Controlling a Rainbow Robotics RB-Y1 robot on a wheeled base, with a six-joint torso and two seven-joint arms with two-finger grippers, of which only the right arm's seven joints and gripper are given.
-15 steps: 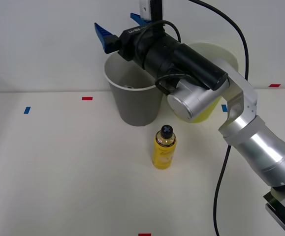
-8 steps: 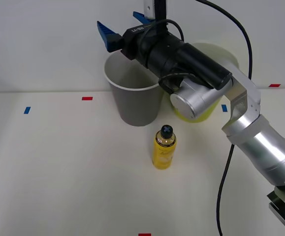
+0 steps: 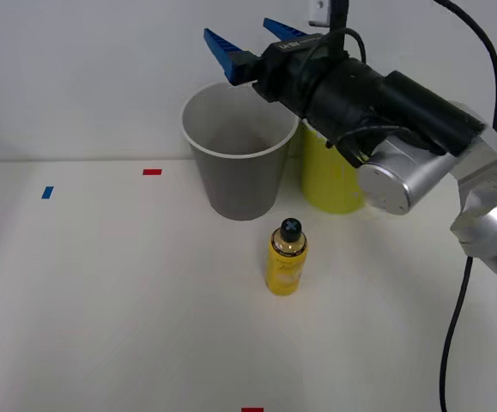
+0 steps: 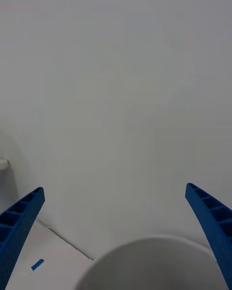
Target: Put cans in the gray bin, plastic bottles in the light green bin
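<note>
The gray bin (image 3: 238, 176) stands at the back of the table, and its pale rim (image 4: 150, 245) shows in the right wrist view. My right gripper (image 3: 237, 30) (image 4: 114, 188) hovers open just above the bin's far rim, with nothing between its blue fingers. The light green bin (image 3: 327, 176) stands right beside the gray one, its upper part hidden behind my arm. A small yellow plastic bottle (image 3: 286, 257) with a black cap stands upright on the table in front of the two bins. The cans are out of view.
Small tape marks lie on the white table: red (image 3: 152, 172), blue (image 3: 46, 192) and red at the near edge (image 3: 252, 410). A black cable (image 3: 451, 343) hangs from my arm at the right. A white wall rises just behind the bins.
My right arm has swung right and slightly up, still open, from the gray bin's left rim toward its right side. More of the light green bin's side now shows. The bottle has not moved.
</note>
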